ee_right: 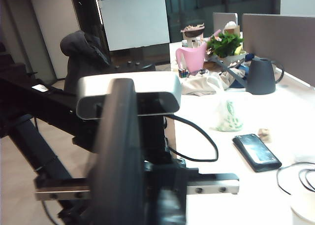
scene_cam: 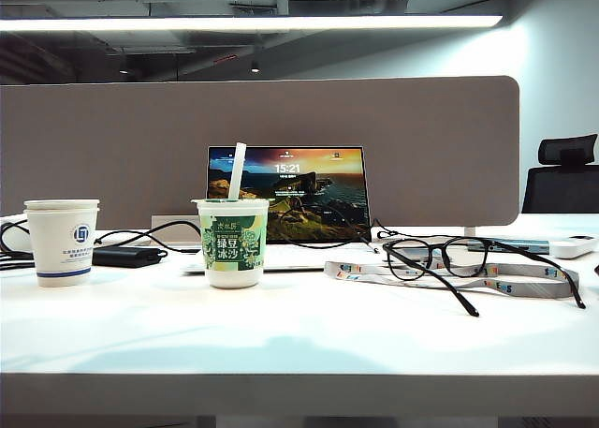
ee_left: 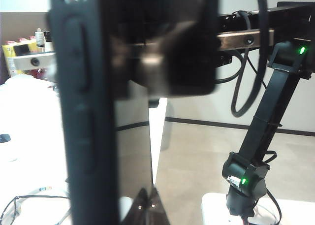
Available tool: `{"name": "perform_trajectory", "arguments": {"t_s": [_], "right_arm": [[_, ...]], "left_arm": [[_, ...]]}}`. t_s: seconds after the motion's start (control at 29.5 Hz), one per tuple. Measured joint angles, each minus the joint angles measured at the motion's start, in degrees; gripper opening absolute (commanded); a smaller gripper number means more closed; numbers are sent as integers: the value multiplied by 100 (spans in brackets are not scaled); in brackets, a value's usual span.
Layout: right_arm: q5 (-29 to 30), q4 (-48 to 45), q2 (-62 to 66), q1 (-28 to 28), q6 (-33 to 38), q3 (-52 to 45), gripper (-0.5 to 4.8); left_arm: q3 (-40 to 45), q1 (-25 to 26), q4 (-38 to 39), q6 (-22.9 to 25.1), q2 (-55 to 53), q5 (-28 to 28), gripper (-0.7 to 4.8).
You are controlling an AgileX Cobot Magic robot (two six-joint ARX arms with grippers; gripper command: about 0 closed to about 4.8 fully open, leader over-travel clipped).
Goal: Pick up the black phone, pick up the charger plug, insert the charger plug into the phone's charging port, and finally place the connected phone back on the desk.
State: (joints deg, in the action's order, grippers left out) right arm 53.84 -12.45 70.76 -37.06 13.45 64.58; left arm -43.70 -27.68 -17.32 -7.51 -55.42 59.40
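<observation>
A: Where is the black phone [ee_left: 86, 116]?
B: The left gripper [ee_left: 162, 43] is clenched on it, holding it upright above the bench [ee_left: 29, 121].
A: And the right gripper [ee_right: 123, 151]?
B: It is raised too; I cannot tell the state of its jaws.

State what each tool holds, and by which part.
The left tool grips the black phone edge-on, near its lower part. Whether the right tool holds anything cannot be told.
</observation>
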Motion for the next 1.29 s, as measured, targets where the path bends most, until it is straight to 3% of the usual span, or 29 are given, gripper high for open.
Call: {"name": "perform_trajectory", "arguments": {"t_s": [0.14,0.27,0.44,0.74,1.02,1.29], "right_arm": [[20,-42,11,-2,-4,0,8],[-7,-55,11,-4,13,0,-1],[-55,-37,13,-7,11,-4,-1],[-120,33,-55,13,9,-22,-1],[-153,-1097,-374,326,540,-13,-1],[-892,-2430,-391,363,1040,-17,-1]], "left_arm": [[0,7,4,-13,-2,0,-6],[0,7,-7,-157,-2,-24,7],[-2,2,-42,-221,-2,-59,207],[-4,7,-223,-243,20,-350,411],[-4,7,-975,-568,20,-715,417],[-4,7,-2142,-1390,20,-1215,429]]}}
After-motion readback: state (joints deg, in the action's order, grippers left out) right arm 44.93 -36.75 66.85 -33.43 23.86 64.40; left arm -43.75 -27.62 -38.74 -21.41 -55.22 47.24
